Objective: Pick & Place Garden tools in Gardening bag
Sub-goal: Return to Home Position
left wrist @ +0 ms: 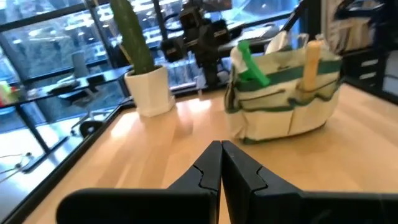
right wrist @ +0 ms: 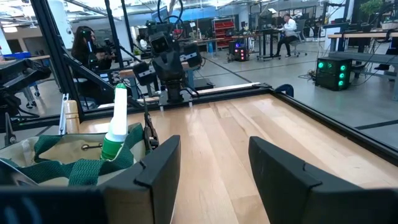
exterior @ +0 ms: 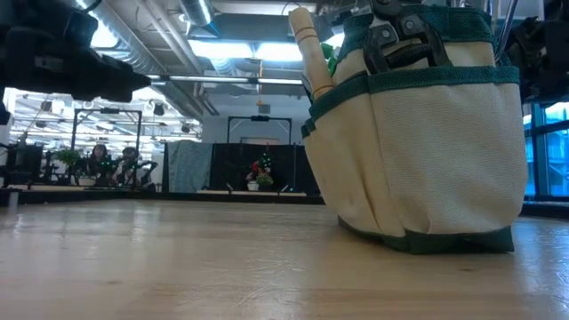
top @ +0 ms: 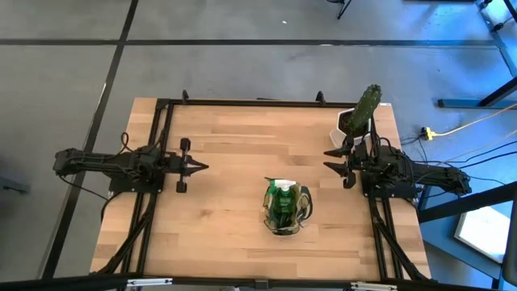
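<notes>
Gardening bag (top: 285,208), garden tools (exterior: 308,53) poking out, stands between the arms toward the table (top: 226,137) edge opposite the cactus (top: 367,103); homing well means the pinched-together left gripper (top: 202,166) and half-open right gripper (top: 329,159) backing toward their side edges, clear of its handles.

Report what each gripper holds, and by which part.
Nothing is held. The left gripper is shut and empty, and the right gripper is open and empty. Both are apart from the gardening bag, where the garden tools stand.
</notes>
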Robot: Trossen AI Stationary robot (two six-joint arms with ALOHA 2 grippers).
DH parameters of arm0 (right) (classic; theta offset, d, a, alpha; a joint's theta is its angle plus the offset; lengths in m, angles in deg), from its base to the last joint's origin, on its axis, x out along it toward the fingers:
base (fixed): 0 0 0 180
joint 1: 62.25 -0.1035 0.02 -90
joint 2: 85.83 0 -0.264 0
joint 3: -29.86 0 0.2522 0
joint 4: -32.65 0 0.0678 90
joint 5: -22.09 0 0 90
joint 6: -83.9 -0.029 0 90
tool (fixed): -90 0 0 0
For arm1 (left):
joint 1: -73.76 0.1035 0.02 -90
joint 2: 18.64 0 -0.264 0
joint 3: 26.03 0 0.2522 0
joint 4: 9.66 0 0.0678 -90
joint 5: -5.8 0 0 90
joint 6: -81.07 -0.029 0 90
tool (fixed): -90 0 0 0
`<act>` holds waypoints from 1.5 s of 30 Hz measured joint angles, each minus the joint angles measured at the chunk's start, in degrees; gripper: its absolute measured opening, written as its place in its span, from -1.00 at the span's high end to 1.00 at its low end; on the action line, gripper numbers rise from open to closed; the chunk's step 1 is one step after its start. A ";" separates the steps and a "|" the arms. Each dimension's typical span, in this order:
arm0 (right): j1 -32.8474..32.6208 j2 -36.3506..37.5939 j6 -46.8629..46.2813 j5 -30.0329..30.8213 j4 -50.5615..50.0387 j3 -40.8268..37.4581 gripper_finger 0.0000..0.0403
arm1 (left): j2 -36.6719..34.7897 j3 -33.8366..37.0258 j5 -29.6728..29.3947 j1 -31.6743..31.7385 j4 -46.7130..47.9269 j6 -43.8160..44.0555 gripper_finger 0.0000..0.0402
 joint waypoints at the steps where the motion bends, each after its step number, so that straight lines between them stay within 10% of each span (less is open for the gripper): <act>1: 0.01 0.00 0.00 0.00 0.00 0.00 0.05 | -0.22 0.00 -0.82 -0.15 0.64 -0.23 0.98; 45: 0.01 0.00 0.00 0.00 0.00 0.00 0.04 | 4.97 0.02 -6.81 1.83 5.27 1.66 0.98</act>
